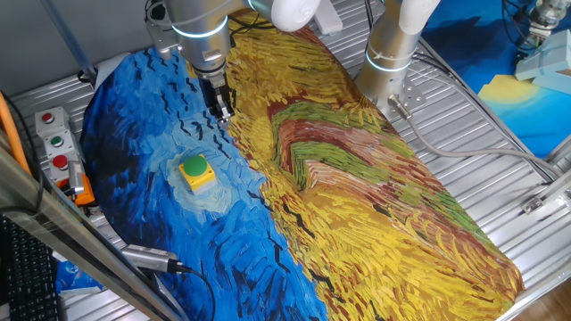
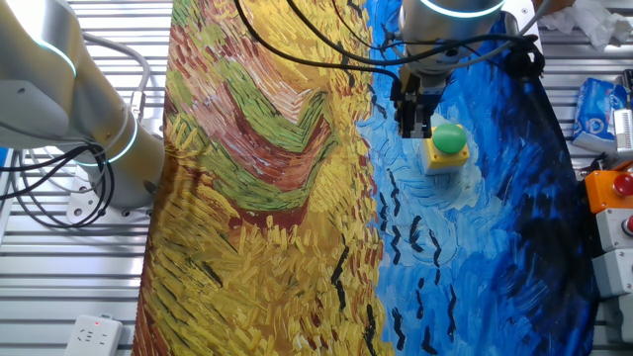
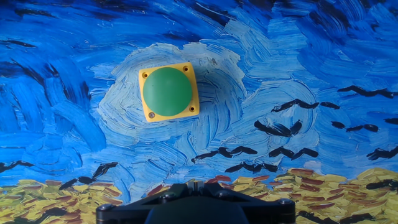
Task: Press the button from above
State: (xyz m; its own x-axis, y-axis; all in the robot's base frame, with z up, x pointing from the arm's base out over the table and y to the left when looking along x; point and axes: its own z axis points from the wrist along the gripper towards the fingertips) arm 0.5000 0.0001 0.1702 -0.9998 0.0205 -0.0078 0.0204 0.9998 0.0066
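Observation:
The button [image 1: 196, 169] is a round green dome on a small square yellow base, standing on the blue part of a painted cloth. It also shows in the other fixed view [image 2: 450, 138] and in the hand view [image 3: 166, 92], above and left of centre. My gripper [image 1: 222, 113] hangs above the cloth, beyond the button and apart from it. In the other fixed view the gripper [image 2: 410, 129] is just left of the button. In the hand view the gripper [image 3: 194, 185] shows its fingertips meeting along a thin seam, holding nothing.
A grey control box [image 1: 55, 143] with small red and green buttons sits at the table edge, also in the other fixed view [image 2: 618, 213]. A second arm's base [image 1: 393, 53] stands behind the cloth. A metal cylinder with cable [image 1: 152, 260] lies near the front.

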